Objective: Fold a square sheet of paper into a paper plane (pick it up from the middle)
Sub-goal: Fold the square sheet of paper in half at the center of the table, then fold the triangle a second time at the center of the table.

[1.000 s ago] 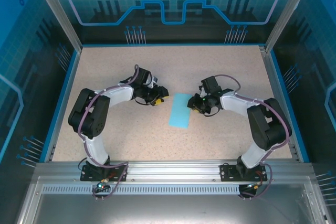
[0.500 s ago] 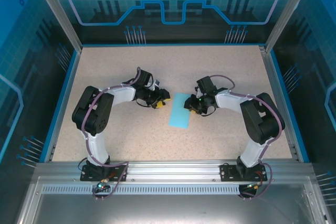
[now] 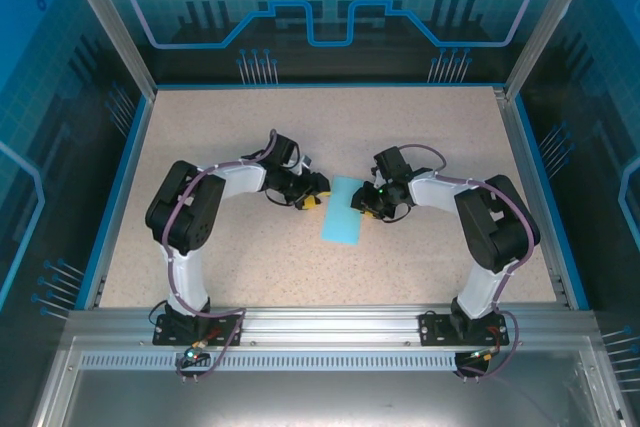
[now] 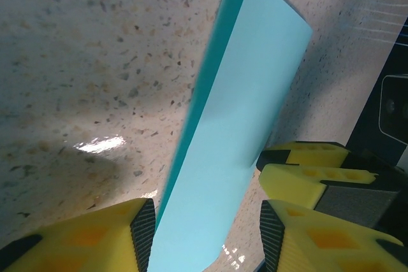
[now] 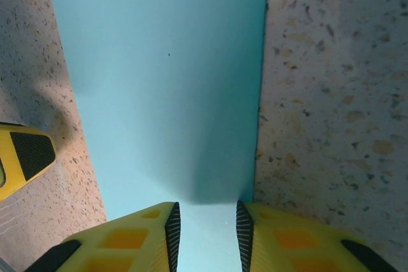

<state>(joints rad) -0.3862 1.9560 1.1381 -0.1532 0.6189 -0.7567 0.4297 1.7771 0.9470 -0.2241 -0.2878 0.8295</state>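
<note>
**Straddling the sheet of paper (image 3: 343, 210), nothing pinched yet**

Left gripper (image 4: 207, 246): jaws wide apart, released. The cyan strip runs up between its two yellow fingers.

Right gripper (image 5: 207, 240): jaws apart by a narrow gap with cyan showing through it, nothing clamped. Whether its tips touch the paper, you cannot tell.

The two face each other across the strip. The left one is by its left side toward the far end, the right one at its right long edge.

Sheet: light cyan, already doubled into a narrow rectangle, lying near the middle of the table (image 3: 250, 267). Its long axis runs from far edge to near edge with a slight slant. From the left wrist, one long edge shows a darker band beneath it, probably the top layer lifting a little.

Handling, as judged:
- Near weightless and limp.
- Will skate on the speckled top if you nudge it sideways, and will crumple under a hard squeeze.
- Springy at the crease, so expect the layers to gape.

Take it at a long edge, mid-length, pads across both layers. Pin with one gripper while the other lifts. Close gently.
</note>
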